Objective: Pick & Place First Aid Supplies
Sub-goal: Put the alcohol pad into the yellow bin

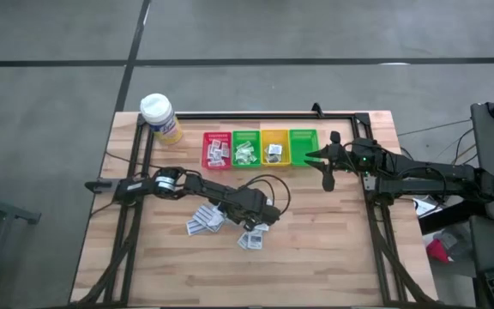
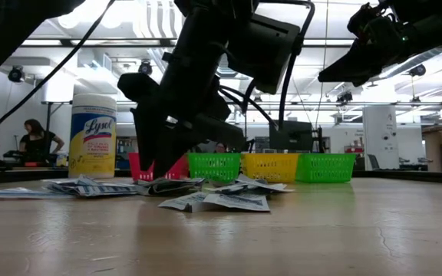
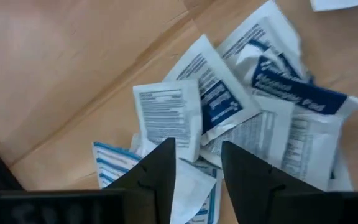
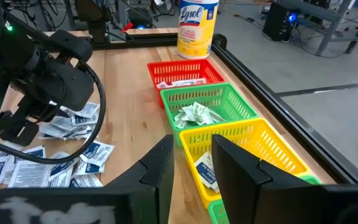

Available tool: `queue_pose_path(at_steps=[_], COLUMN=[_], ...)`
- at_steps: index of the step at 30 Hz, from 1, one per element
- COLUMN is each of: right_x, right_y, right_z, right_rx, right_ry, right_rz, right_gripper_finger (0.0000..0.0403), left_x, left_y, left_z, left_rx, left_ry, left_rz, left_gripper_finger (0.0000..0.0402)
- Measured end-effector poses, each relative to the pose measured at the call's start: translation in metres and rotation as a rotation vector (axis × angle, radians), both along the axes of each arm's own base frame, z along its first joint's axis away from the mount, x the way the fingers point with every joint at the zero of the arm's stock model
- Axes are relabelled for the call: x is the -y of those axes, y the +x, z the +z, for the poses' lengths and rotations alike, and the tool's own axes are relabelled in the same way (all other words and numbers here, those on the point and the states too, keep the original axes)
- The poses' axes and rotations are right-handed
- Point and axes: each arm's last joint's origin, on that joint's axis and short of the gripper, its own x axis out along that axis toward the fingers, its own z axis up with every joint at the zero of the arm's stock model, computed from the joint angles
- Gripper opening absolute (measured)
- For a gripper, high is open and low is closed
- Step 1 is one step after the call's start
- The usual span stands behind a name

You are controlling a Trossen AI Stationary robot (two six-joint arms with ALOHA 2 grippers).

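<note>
The first aid supplies point(image 1: 206, 220) lie loose on the wooden table in a pile of several white sachets point(image 3: 272, 118), some with blue print. My left gripper point(image 3: 197, 158) points steeply down over the right part of the pile point(image 1: 253, 239). It is open, and a white sachet point(image 3: 190, 183) shows in the gap between its fingers. In the low view its fingertips point(image 2: 153, 175) reach down to the pile. My right gripper point(image 4: 192, 149) hangs open and holds nothing, above the bins at the far right point(image 1: 311, 156). My left gripper comes at the pile from above, its open fingers point(image 3: 163, 162) standing on either side of a white sachet. I cannot tell whether the fingertips touch the sachets.
Red point(image 1: 216, 148), green point(image 1: 246, 148), yellow point(image 1: 274, 147) and green point(image 1: 303, 146) bins stand in a row at the far edge, the first three with packets inside. A white-capped yellow bottle point(image 1: 161, 118) stands at the far left. Bare table lies near the front.
</note>
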Motion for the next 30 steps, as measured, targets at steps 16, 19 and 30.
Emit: queue_pose_path(at_steps=[16, 19, 30], right_x=[0.0, 0.0, 0.0], right_y=[0.0, 0.0, -0.001], right_z=[0.0, 0.0, -0.002], right_rx=[-0.004, -0.006, -0.019], right_ry=[-0.001, -0.001, 0.005], right_rz=[0.001, 0.001, -0.001], right_gripper_finger=[0.0101, 0.0105, 0.0096], left_x=[0.0, 0.0, -0.001], left_y=[-0.008, -0.011, -0.01], left_z=[-0.005, -0.011, -0.012], left_rx=[-0.051, -0.065, -0.056], left_ry=[-0.029, -0.042, -0.049], left_rz=[0.022, 0.027, 0.011], left_gripper_finger=[0.0131, 0.0131, 0.0131])
